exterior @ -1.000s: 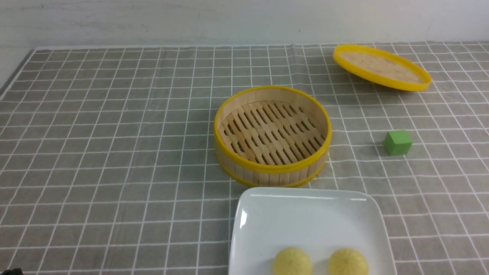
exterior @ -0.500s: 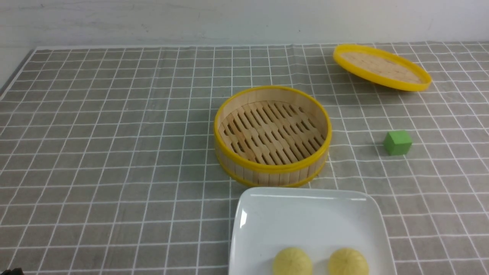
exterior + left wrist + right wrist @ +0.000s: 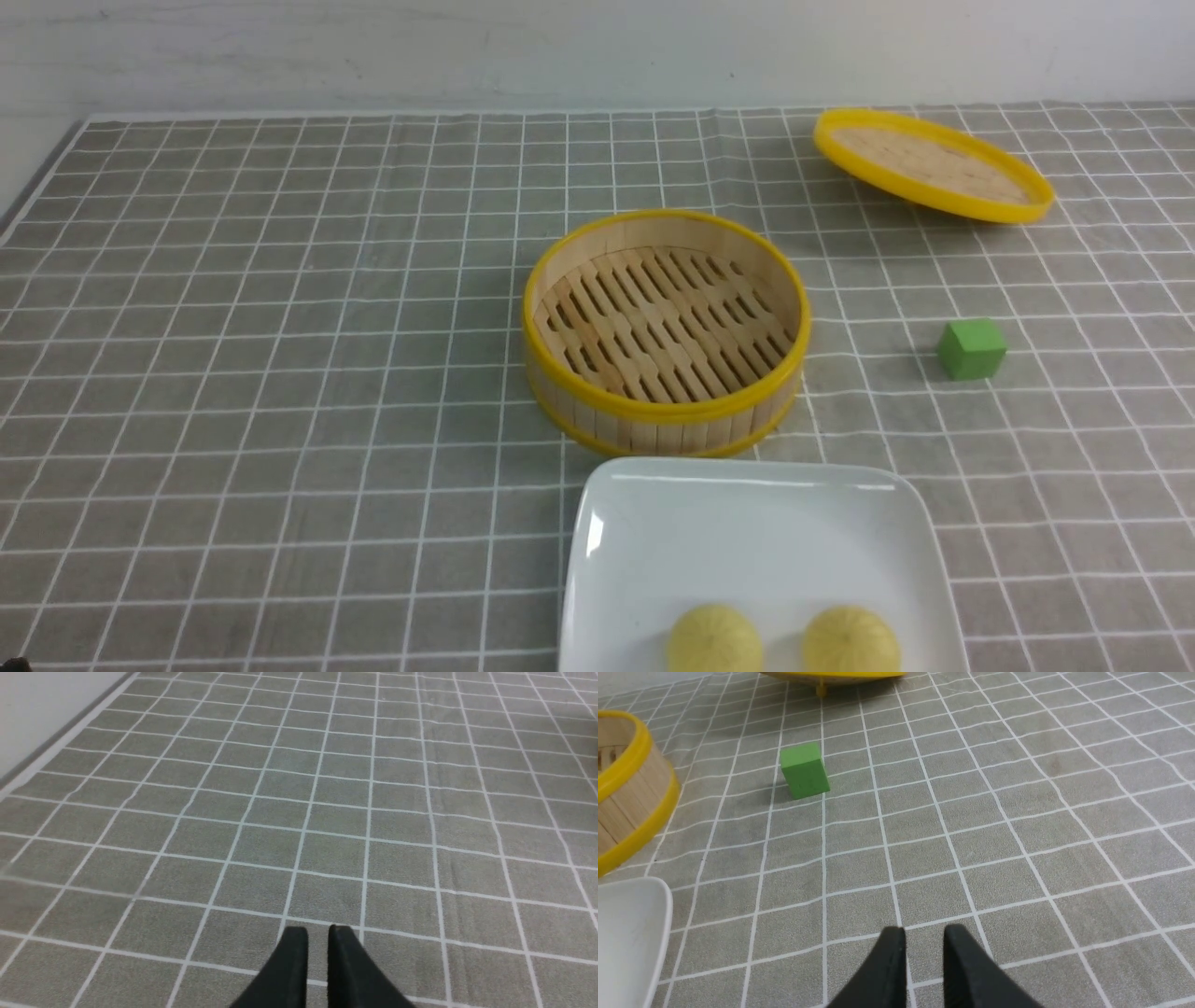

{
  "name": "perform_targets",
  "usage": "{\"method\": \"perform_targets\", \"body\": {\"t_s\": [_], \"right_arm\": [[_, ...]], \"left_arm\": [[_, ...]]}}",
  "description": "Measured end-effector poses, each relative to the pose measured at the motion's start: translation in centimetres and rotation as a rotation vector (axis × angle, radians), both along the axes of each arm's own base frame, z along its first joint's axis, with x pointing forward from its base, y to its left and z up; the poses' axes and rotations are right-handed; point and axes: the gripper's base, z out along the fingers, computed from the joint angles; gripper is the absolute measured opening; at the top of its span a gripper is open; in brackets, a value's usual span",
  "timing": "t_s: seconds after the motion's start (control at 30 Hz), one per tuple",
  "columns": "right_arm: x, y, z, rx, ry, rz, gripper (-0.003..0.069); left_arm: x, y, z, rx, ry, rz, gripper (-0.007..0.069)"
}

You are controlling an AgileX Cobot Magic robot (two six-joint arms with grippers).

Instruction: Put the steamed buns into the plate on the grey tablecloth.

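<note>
Buns (image 3: 714, 639) (image 3: 850, 639) sit in the plate (image 3: 653, 523); task looks done. Your left hand (image 3: 317, 935) and right hand (image 3: 923, 937) are slightly parted, empty; just park them.

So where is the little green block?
In the front view the green block sits alone on the grey tablecloth, on the robot's right, beside the bamboo steamer basket and nearer than the lid.
</note>
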Motion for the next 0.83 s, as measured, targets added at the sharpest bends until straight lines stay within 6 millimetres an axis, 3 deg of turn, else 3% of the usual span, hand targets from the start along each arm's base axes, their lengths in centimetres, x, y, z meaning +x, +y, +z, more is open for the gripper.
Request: {"method": "perform_targets", "body": {"t_s": [0.83], "right_arm": [[0.0,0.0,0.0,0.0,0.0,0.0,0.0155]], "left_arm": [[0.04,-0.32,0.0,0.0,0.0,-0.061,0.0127]]}}
